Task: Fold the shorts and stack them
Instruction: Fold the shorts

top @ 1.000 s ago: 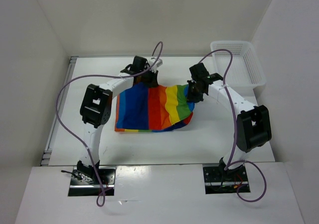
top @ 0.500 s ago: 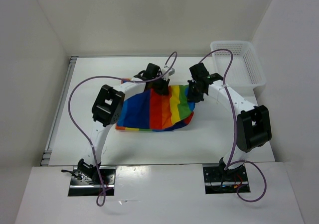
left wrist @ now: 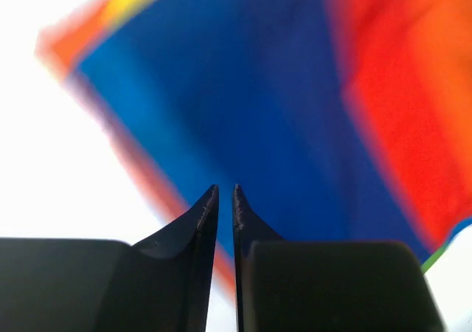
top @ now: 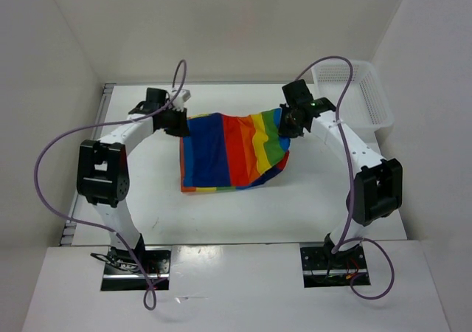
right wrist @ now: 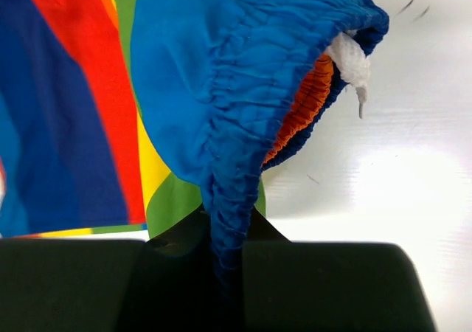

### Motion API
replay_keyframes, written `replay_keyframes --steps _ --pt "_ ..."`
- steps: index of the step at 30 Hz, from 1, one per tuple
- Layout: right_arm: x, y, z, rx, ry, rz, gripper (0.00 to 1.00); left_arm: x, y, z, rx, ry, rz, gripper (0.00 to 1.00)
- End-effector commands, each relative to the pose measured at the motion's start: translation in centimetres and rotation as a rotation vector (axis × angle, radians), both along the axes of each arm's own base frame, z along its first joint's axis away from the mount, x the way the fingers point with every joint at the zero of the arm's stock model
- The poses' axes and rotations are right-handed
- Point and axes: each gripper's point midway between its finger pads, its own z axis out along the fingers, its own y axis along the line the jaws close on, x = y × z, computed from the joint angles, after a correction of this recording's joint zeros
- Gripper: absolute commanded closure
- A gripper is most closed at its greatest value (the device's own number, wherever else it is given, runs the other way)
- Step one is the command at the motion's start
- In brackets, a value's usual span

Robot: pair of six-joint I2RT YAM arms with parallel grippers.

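Left gripper (top: 177,120) sits at the far-left corner of the shorts (top: 228,151), its jaws drawn almost together with only a thin slit between the tips; the wrist view is too blurred to tell whether any cloth is nipped there. Its arm, the left arm (top: 99,173), rises from the near edge, leans out to the left and bends back inward at the elbow, and a purple cable (top: 51,151) loops wide beside it.

The shorts lie spread on the white table (top: 221,214) between the two grippers, with stripes running blue, red, orange, yellow and green from left to right. The right side of the cloth is raised and bunched.

Over there the right gripper (top: 289,122) is clamped on the gathered blue waistband. The waistband hangs open above the fingers, showing an orange lining and a white drawstring (right wrist: 350,60) at its edge. The right arm (top: 354,151) arches from its base up and inward over the table.

A white mesh basket (top: 383,114) stands at the far-right corner, apart from the shorts. Plain white walls close in the table on three sides.
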Motion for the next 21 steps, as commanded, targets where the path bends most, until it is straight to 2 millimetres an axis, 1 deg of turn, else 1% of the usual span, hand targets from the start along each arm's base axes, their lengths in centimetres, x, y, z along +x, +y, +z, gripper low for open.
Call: replay_keyframes --steps 1,2,3,4,5,6,8,9,10,11,12,13,14,15,16,17,18,19,20,21 --pt "1.2 -0.1 4.4 -0.025 -0.106 -0.01 1.0 -4.5 2.7 -4.7 0.044 0.176 0.049 0.81" --pt "1.3 0.0 4.0 -0.031 -0.09 -0.009 1.0 -5.0 2.8 -5.3 0.046 0.193 0.049 0.81" --pt "1.3 0.5 4.0 -0.031 -0.09 0.002 1.0 -5.2 3.2 -5.7 0.046 0.196 0.058 0.81" --pt "1.3 0.8 3.4 -0.045 -0.075 0.009 1.0 -5.5 3.1 -6.5 0.04 0.214 0.053 0.83" --pt "1.7 0.8 3.6 -0.052 -0.083 0.002 1.0 -6.1 2.9 -7.5 0.031 0.233 0.045 0.83" --pt "1.6 1.8 3.5 -0.051 -0.084 0.026 1.0 -6.2 2.7 -7.6 0.021 0.233 0.038 0.83" --pt "2.1 2.2 3.1 -0.068 -0.074 0.029 1.0 -6.3 2.7 -8.3 0.022 0.238 0.038 0.84" --pt "2.2 3.1 3.5 -0.058 -0.079 0.035 1.0 -6.8 2.5 -8.7 0.032 0.249 0.034 0.84" --pt "2.3 3.7 3.6 -0.064 -0.086 0.044 1.0 -6.7 2.5 -8.8 0.03 0.238 0.034 0.84" --pt "2.8 4.0 3.0 -0.065 -0.072 0.038 1.0 -6.8 2.5 -9.1 0.032 0.247 0.034 0.84" --pt "3.0 4.9 3.6 -0.059 -0.082 0.054 1.0 -6.9 2.4 -9.3 0.024 0.245 0.029 0.84" --pt "2.8 5.7 3.6 -0.064 -0.079 0.063 1.0 -7.0 2.4 -9.8 0.024 0.25 0.029 0.84" --pt "3.1 6.6 2.9 -0.069 -0.068 0.077 1.0 -7.1 2.3 -9.8 0.017 0.251 0.024 0.84" --pt "3.4 7.4 3.7 -0.071 -0.079 0.087 1.0 -6.8 2.6 -10.1 0.015 0.251 0.033 0.84" --pt "3.2 8.8 3.7 -0.074 -0.08 0.102 1.0 -6.6 2.6 -10.4 0.016 0.257 0.033 0.84" --pt "3.4 9.9 2.5 -0.088 -0.055 0.121 1.0 -6.7 2.4 -10.4 0.005 0.258 0.025 0.84" --pt "3.7 10.9 3.5 -0.086 -0.073 0.133 1.0 -6.6 2.2 -10.5 -0.005 0.264 0.018 0.84" --pt "3.3 12.6 3.4 -0.09 -0.074 0.157 1.0 -6.9 2.2 -11.0 -0.003 0.283 0.019 0.84" --pt "3.6 13.8 3.0 -0.098 -0.062 0.173 1.0 -6.6 2.0 -10.7 -0.013 0.276 0.013 0.84" --pt "3.7 14.6 2.8 -0.103 -0.061 0.173 1.0 -6.6 2.0 -10.7 -0.013 0.276 0.013 0.84"
